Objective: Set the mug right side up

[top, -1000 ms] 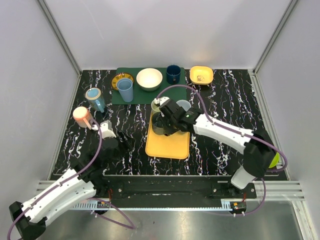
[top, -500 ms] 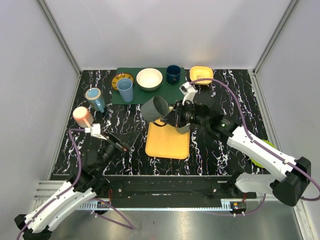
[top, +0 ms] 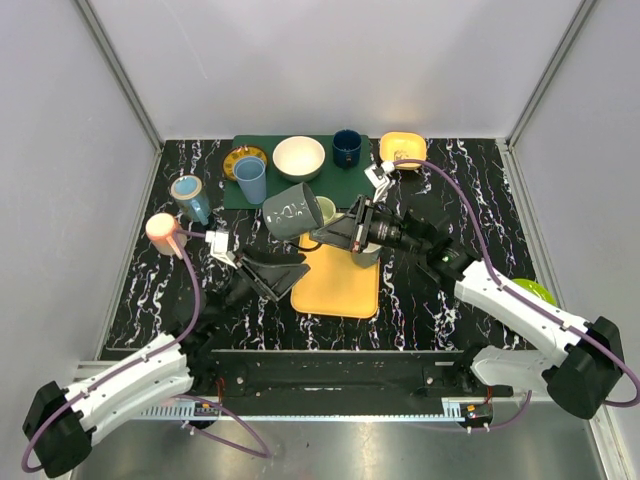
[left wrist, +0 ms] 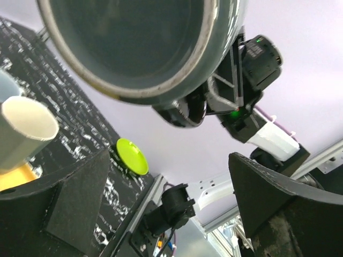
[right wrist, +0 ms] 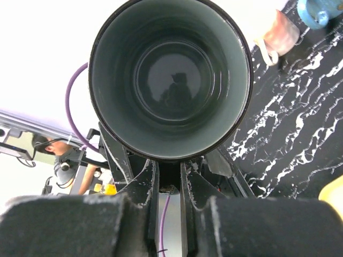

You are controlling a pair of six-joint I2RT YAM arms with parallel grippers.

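Note:
The dark grey mug (top: 288, 212) hangs tilted in the air above the left end of the yellow tray (top: 340, 285). My right gripper (top: 322, 235) is shut on it at its side. In the right wrist view the mug's open mouth (right wrist: 170, 75) faces the camera, just above my right gripper (right wrist: 169, 166). My left gripper (top: 275, 272) is open and empty, just below and left of the mug. The left wrist view looks up at the mug's base, with my left gripper's (left wrist: 171, 214) fingers wide apart.
A pale cup (left wrist: 27, 128) stands on the tray. At the back are a blue cup (top: 250, 180), white bowl (top: 299, 158), navy mug (top: 347, 148) and yellow bowl (top: 403, 150). A pink cup (top: 164, 233) and lidded blue cup (top: 189, 197) stand left; a green plate (top: 532, 292) lies right.
My right gripper has lifted the mug off the tray, tipped it and carried it left. My left arm has risen and moved right, ending under the mug with its jaws open.

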